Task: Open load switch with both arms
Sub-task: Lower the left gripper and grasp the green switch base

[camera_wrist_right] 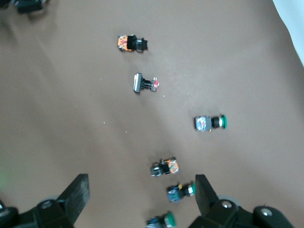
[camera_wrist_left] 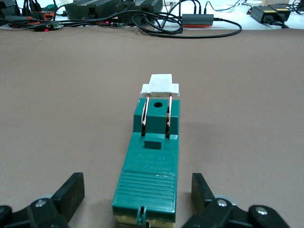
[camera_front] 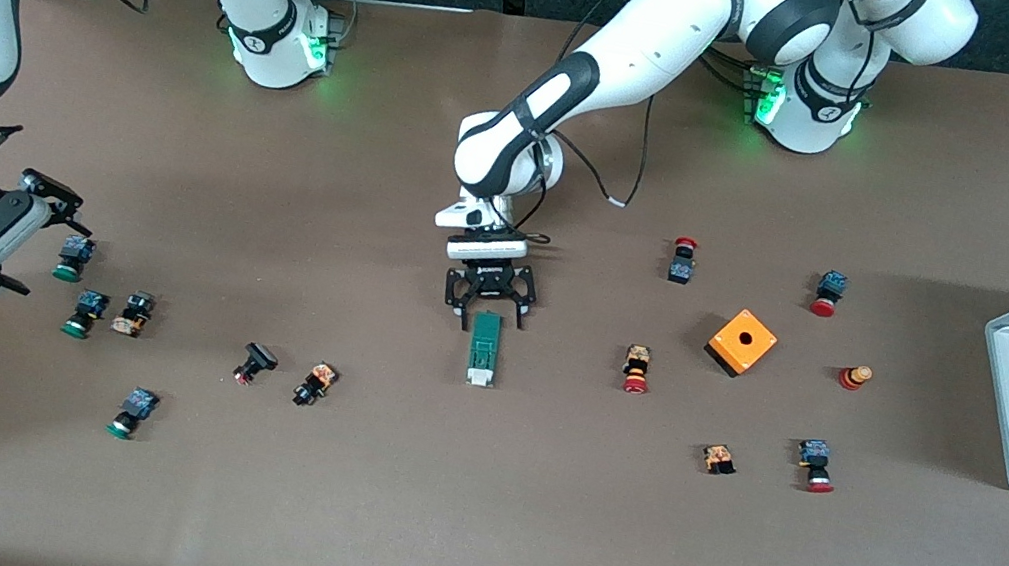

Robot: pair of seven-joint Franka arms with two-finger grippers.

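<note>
The load switch (camera_front: 483,349) is seen as a slim dark green block lying flat mid-tabletop (camera_front: 467,520), its white tab (camera_front: 479,377) at the 6 o'clock end in the front view. The left claw (camera_front: 491,319) is held spread at its 12 o'clock end, fingers either side. Only the left wrist view reveals two copper blades (camera_wrist_left: 156,117), a round hole and embossed lettering too small to be read. The right claw (camera_front: 31,233) is held spread above green push buttons (camera_front: 71,257) at the right arm's end.

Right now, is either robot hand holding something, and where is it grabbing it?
Nothing is held. The left gripper is open at one end of the green switch, fingers not touching it. The right gripper is open above small buttons.
</note>
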